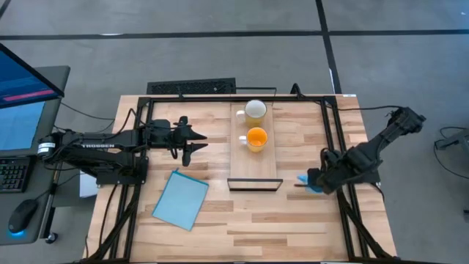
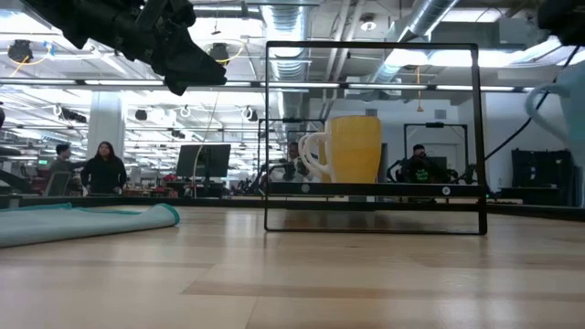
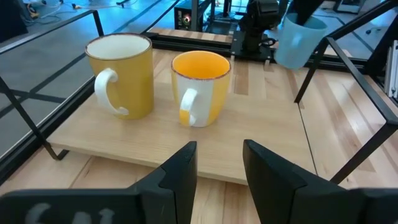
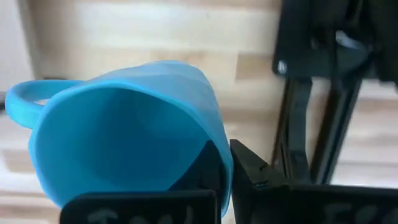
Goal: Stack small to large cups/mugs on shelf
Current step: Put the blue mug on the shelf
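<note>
On the shelf point(image 1: 254, 158), a long light-wood board with a dark near end, the pale yellow mug point(image 1: 255, 110) and the orange mug point(image 1: 256, 138) stand upright on their bases. The left wrist view shows them side by side, yellow mug point(image 3: 121, 74) and orange mug point(image 3: 200, 87). My left gripper point(image 1: 198, 144) hovers open left of the shelf, level with the orange mug, its fingers point(image 3: 180, 171) pointing at the board's edge. My right gripper point(image 1: 311, 180) is right of the shelf's near end, shut on the bright blue mug point(image 4: 124, 124). My right gripper has the blue mug by its wall at the rim point(image 4: 214, 146), on the side away from the handle point(image 4: 18, 102). One finger is inside the mug and one finger point(image 4: 255, 171) outside. The mug point(image 3: 295, 40) is tilted and lifted clear of the table.
A flat light-blue sheet point(image 1: 179, 198) lies on the table near and left of the shelf. A black metal frame point(image 1: 330, 132) runs around the table, with bars beside the right gripper. A black perforated panel lies past the far edge. People stand in the room beyond.
</note>
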Robot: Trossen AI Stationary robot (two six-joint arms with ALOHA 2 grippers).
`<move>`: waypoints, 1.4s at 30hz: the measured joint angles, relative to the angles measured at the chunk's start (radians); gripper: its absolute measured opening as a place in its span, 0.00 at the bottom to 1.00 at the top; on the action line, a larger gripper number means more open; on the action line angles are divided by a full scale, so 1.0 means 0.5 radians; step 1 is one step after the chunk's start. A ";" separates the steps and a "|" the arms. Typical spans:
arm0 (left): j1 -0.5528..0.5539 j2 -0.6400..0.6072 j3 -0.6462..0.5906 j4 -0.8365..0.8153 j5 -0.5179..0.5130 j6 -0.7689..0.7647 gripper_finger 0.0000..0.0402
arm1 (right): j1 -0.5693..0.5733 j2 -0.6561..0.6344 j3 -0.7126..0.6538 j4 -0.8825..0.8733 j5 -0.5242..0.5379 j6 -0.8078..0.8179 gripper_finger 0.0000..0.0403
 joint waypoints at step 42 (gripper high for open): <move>-0.002 -0.001 0.000 -0.050 -0.002 -0.089 0.30 | -1.307 0.770 0.522 0.797 -0.020 -2.256 0.06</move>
